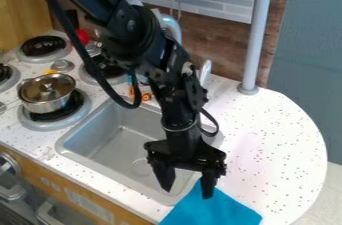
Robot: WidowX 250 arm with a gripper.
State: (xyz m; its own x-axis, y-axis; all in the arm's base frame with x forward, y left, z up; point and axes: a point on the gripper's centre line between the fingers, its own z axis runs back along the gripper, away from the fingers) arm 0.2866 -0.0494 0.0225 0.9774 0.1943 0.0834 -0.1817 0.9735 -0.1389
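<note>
While the gripper (188,192) hangs over the near right corner of the sink (113,141), its two fingers stand spread apart, released, and point down. The near ends of the fingers lean slightly to the right of the view. Above them, the black arm (130,34) slants in from the upper left, bends, and drops steeply to the wrist, a cable (90,64) looping along its left side.

The blue cloth (217,213) lies at the front edge of the counter (274,149), just beside the sink, partly behind one finger; whether they touch, I cannot tell. One corner points up toward the gripper, and from there an edge slants down to the right. The view's bottom edge cuts it off, so its long axis cannot be told.

Farther out, left of the sink, a lidded pot (43,104) sits on a burner (83,113). Behind the arm are the faucet (206,71) and, to its right, an upright pole (257,34).
</note>
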